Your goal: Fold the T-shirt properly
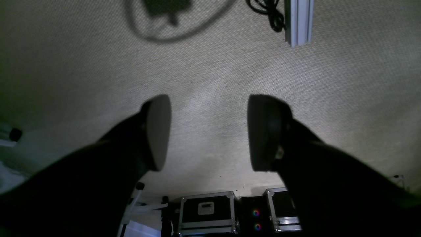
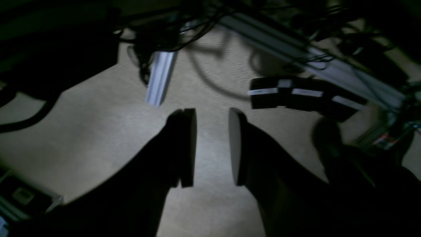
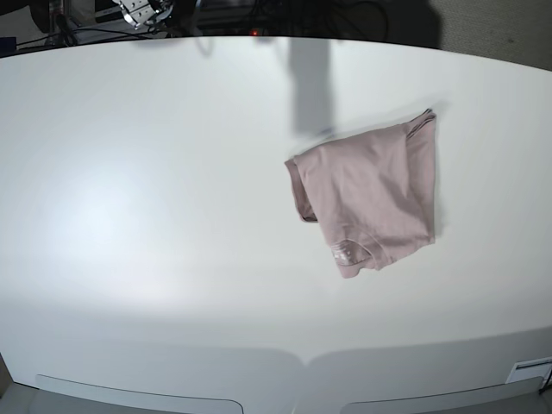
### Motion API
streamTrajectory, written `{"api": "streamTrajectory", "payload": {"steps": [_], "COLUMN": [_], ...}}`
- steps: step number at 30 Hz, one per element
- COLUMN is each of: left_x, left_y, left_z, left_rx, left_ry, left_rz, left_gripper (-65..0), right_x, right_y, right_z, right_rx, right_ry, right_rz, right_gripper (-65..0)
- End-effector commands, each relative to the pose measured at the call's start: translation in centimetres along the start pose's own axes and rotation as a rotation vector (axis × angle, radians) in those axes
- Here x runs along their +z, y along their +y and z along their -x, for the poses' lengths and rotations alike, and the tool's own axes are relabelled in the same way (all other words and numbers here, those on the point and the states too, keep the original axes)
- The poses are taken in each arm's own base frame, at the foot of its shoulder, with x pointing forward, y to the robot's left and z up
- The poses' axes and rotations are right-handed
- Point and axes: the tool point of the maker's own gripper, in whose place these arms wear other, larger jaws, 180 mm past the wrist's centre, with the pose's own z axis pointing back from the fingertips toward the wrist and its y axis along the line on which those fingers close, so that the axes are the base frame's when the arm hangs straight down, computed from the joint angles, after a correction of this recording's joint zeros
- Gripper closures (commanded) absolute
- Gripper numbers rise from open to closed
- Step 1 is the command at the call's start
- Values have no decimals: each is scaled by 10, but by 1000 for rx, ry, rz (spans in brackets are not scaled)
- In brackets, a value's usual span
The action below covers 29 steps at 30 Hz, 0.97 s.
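The mauve-pink T-shirt (image 3: 369, 197) lies folded into a small rough rectangle on the white table (image 3: 155, 198), right of centre in the base view. Neither arm shows in the base view. My left gripper (image 1: 209, 131) is open and empty, held over beige carpet away from the table. My right gripper (image 2: 212, 146) is open with a narrower gap, also empty and over the carpet. The shirt does not show in either wrist view.
An aluminium frame rail (image 1: 298, 21) and black cables (image 1: 266, 13) lie on the carpet. Black flight cases (image 1: 207, 214) stand at the left wrist view's lower edge. More rails and cables (image 2: 296, 39) cross the right wrist view. Equipment stands behind the table's far edge (image 3: 138, 13).
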Motion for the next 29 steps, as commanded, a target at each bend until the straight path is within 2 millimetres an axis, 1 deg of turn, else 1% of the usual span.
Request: {"api": "streamTrajectory", "payload": {"steps": [1,3,6,11,18,23,29], "left_x": [1,0,0,-1,-1,0,0], "left_y": [3,4,7,12,14,15,15], "left_z": [6,3,-9,-24,-30,-37,-39], "left_rx": [-8,-9,-7,-5,-6,-6,-6], "left_ry": [12,5,-18,-37,-52,-76,-84], "left_rz": [-7,-9,-14,-22,-25,-26,-26], "left_gripper": [-350,-350,-350,-350,-350,-350,-350], "right_x": [2,2,2,2,2,0,-2], "right_y": [-3,-2,-2,-2,0,4,11], "right_z": [1,-2,-10,-10,-11,-13,-16], "right_rx": [7,0,1,1,0,0,-1], "right_ry": [-4,-22,-61,-66,-68,-71,-76], "right_rz": [0,-4,-3,-4,-7,-14,-28], "right_gripper": [-162,-162,-162,-162,-162,-162,-162]}}
